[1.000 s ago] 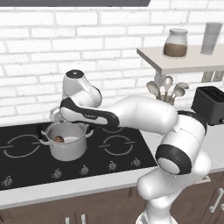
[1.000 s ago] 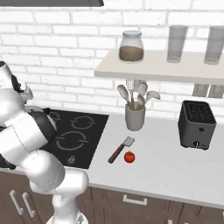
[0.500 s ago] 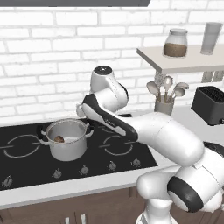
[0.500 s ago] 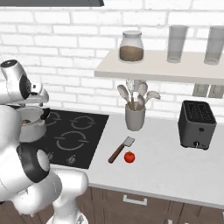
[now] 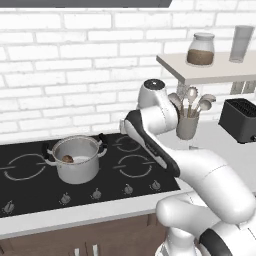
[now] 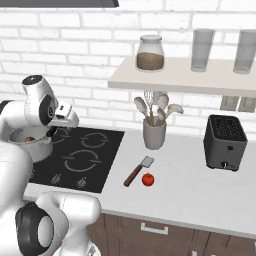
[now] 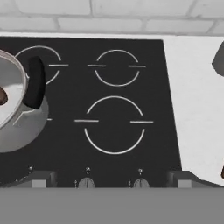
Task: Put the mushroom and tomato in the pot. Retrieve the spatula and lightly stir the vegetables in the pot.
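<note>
The steel pot stands on the middle of the hob, and the brownish mushroom lies inside it. In the hand view the pot is at the left edge, with one black handle and a sliver of the mushroom showing. My gripper hangs open and empty over the hob's right burners, to the right of the pot. The red tomato rests on the white counter right of the hob. The spatula lies just beside the tomato, its grey head pointing toward the wall.
A grey holder with pale spoons stands behind the spatula, and a black toaster sits further right. A wall shelf carries a jar and glasses. The black hob has knobs along its front edge.
The arm has swung right, from above the pot to over the hob's right burners. The gripper has stayed open. The pot, tomato and spatula have not moved.
</note>
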Robot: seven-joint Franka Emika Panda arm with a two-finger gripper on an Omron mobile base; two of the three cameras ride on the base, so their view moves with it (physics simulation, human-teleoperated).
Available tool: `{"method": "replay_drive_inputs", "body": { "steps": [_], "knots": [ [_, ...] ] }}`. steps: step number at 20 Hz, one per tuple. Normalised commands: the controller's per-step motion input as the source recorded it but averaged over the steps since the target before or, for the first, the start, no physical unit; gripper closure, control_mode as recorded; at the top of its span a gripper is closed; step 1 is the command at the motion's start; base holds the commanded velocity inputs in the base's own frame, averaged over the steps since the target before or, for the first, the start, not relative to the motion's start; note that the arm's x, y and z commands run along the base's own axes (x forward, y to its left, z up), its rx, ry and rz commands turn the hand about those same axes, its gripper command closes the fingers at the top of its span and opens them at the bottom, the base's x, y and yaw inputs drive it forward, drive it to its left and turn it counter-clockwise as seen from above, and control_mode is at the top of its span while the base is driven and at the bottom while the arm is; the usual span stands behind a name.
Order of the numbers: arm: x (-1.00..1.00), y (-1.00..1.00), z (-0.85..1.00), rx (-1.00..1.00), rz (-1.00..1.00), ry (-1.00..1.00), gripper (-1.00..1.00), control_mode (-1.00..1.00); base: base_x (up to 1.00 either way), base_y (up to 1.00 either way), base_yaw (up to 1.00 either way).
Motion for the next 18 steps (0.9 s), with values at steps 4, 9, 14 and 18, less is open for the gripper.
{"method": "replay_drive_inputs", "body": {
  "steps": [4, 9, 14, 18],
  "knots": [
    [-0.10, -1.00, -0.13, 0.07, -0.07, 0.00, -1.00, -1.00, 0.00, 0.00, 0.00],
    [0.00, -1.00, -0.31, 0.11, -0.05, 0.03, -1.00, -1.00, 0.00, 0.00, 0.00],
    [0.05, -1.00, -0.57, 0.08, -0.10, 0.09, -1.00, -1.00, 0.00, 0.00, 0.00],
    [0.02, -1.00, -0.54, 0.01, -0.13, 0.10, -1.00, -1.00, 0.00, 0.00, 0.00]
  ]
}}
